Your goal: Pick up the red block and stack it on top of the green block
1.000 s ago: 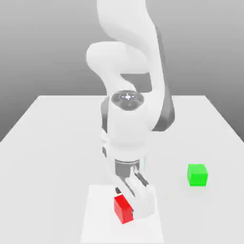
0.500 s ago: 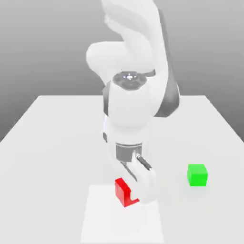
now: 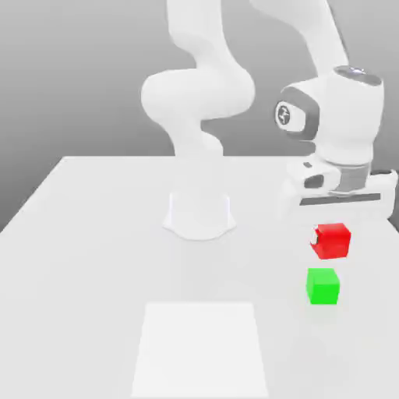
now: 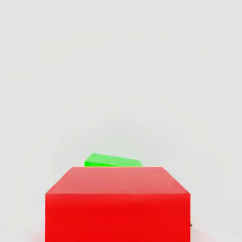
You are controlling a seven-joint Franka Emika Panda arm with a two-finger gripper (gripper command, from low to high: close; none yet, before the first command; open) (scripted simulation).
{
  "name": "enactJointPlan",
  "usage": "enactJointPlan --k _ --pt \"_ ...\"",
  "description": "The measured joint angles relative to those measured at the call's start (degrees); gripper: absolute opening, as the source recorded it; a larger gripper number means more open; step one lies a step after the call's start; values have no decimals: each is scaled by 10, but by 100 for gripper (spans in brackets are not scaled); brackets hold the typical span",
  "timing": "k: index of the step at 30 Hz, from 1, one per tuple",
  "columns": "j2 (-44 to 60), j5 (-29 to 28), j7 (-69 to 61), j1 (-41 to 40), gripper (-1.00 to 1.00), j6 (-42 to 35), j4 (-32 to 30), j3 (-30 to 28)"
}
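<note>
Item 1: table (image 3: 93,234), white, matte. A paler square patch (image 3: 200,351) lies at its near edge, centre, nothing on it.

Item 2: arm base (image 3: 199,212), mid-table.

Item 3: gripper (image 3: 331,240), toward the exterior view's right, closed on the red block (image 3: 333,239) and holding it in the air, off the table.

Item 4: green block (image 3: 323,285), resting on the table near its right edge, directly beneath the red one, a clear gap between them. From the hand view, green block (image 4: 112,160) peeks past the held red block (image 4: 118,203).

Status: pick-up done, carry apparently done. Remaining: fine alignment, lowering onto green, release.
</note>
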Motion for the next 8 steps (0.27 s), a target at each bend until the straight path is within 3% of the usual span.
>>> enactJointPlan --k 4,5,8 --pt "82 -84 57 -7 -100 76 2 -11" --pt "99 -104 71 -3 100 90 3 -21" --pt "99 -104 71 -3 100 90 3 -21"
